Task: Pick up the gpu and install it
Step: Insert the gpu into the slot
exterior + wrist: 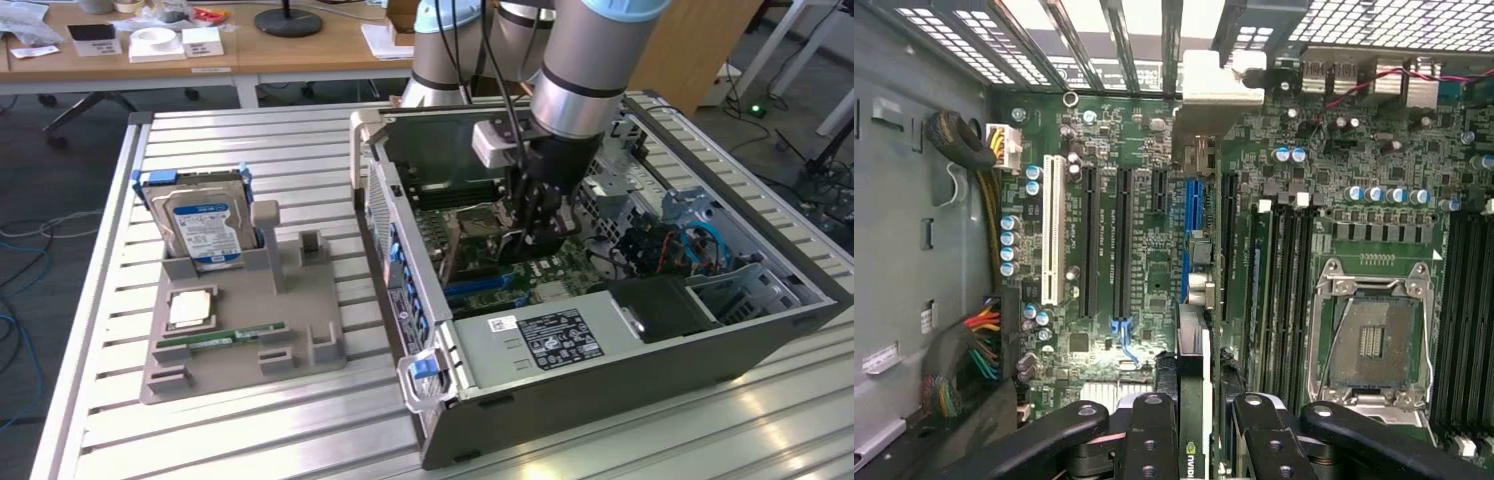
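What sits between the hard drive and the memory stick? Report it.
A square silver processor chip lies flat on the grey tray between the hard drive and the memory stick, in the exterior view.

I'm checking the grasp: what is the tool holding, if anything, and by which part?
The gpu, pinched across its two faces near the top edge by the tool, edge-on above the motherboard.

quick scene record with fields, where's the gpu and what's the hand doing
hand: lowered inside the open computer case, shut on the gpu
gpu: held edge-on between the fingers, over the motherboard slots
seated in a slot: cannot tell
tray: on the table beside the case, at the exterior view's left
on tray: hard drive standing upright, memory stick lying flat
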